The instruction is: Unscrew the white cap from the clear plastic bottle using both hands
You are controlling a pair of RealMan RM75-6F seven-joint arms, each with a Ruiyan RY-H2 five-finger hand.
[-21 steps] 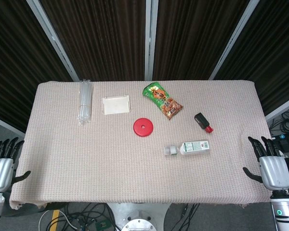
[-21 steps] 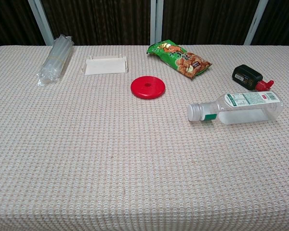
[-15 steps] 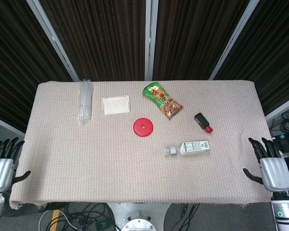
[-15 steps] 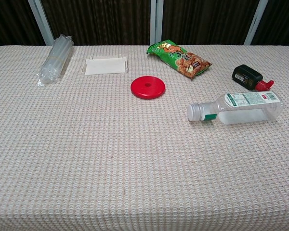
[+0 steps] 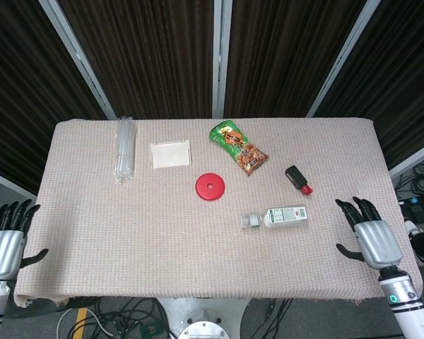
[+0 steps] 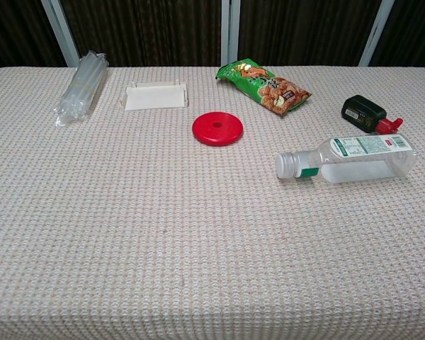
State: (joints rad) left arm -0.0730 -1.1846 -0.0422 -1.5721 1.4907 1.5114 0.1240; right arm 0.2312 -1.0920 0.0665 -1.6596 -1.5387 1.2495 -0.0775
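While the clear bottle [image 6: 354,159] lies on its side right of centre on the table [image 5: 127,212], its white cap [image 6: 287,165] is seen screwed on and pointing left. The right hand [image 5: 368,236] is held empty with fingers spread over the table's right edge, apart from the bottle. The left hand [image 5: 3,240] is held empty with fingers spread, off the left edge.

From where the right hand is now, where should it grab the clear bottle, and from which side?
Grip the clear bottle around its labelled body, coming in from above on the right. It lies flat on its side, with the white cap pointing left, so a mid-body wrap probably leaves the cap free for the left hand. The right hand is open nearby.
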